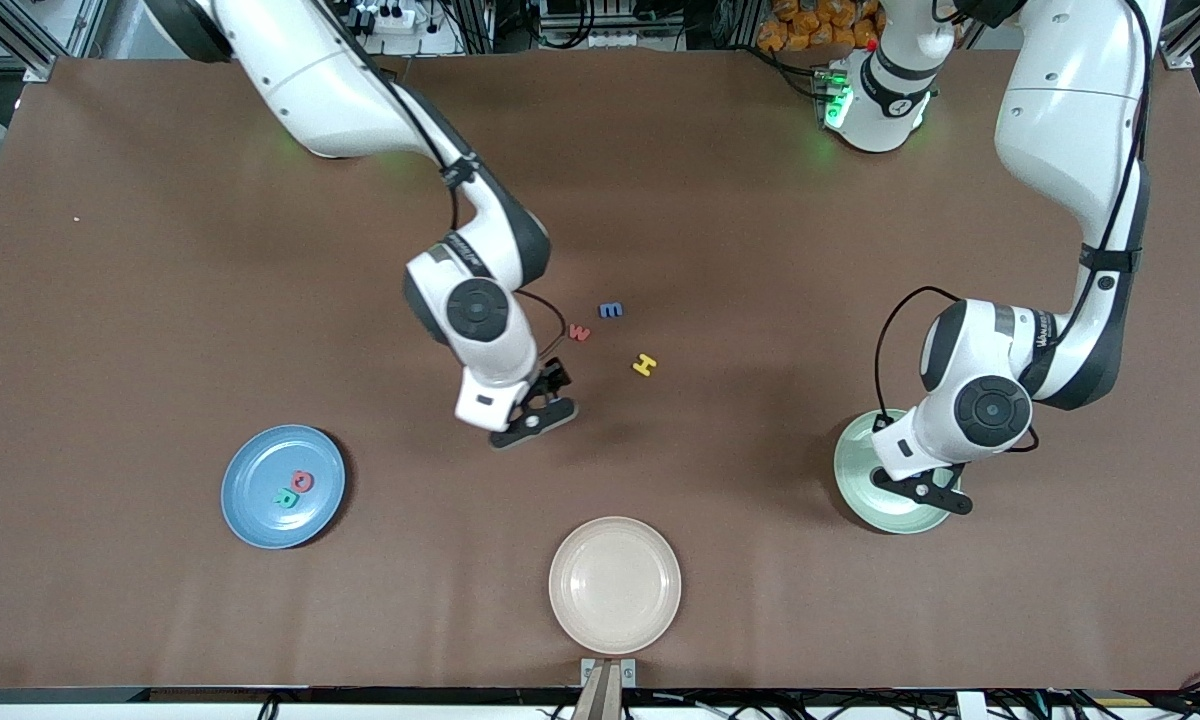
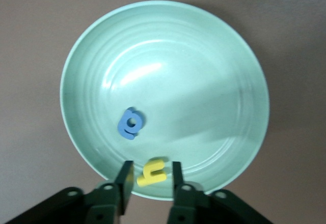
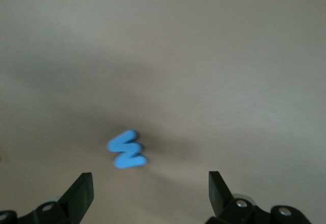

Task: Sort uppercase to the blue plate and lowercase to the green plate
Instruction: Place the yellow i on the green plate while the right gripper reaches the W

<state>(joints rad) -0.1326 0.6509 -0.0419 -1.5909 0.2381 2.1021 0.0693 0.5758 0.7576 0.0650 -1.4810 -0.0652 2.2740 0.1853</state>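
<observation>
The pale green plate point(image 2: 102, 46) holds a blue lowercase a point(image 2: 131, 123) and a tiny yellow piece point(image 2: 152, 173) near its rim. My left gripper point(image 2: 151, 170) hangs low over that rim, open, with a gap on each side of the yellow piece. My right gripper point(image 3: 149, 183) is wide open over bare table, with a blue zigzag M point(image 3: 127, 149) lying just ahead of it. On the table lie a red w point(image 1: 580, 332), a blue m point(image 1: 611, 310) and a yellow H point(image 1: 645, 365). The blue plate point(image 1: 250, 520) holds a red Q point(image 1: 303, 481) and a green R point(image 1: 285, 497).
A beige plate point(image 1: 615, 585) sits by the table edge nearest the front camera, midway between the blue plate and the green plate point(image 1: 860, 440). My right gripper point(image 1: 535, 422) hovers between the loose letters and the blue plate. My left gripper point(image 1: 925, 490) covers part of the green plate.
</observation>
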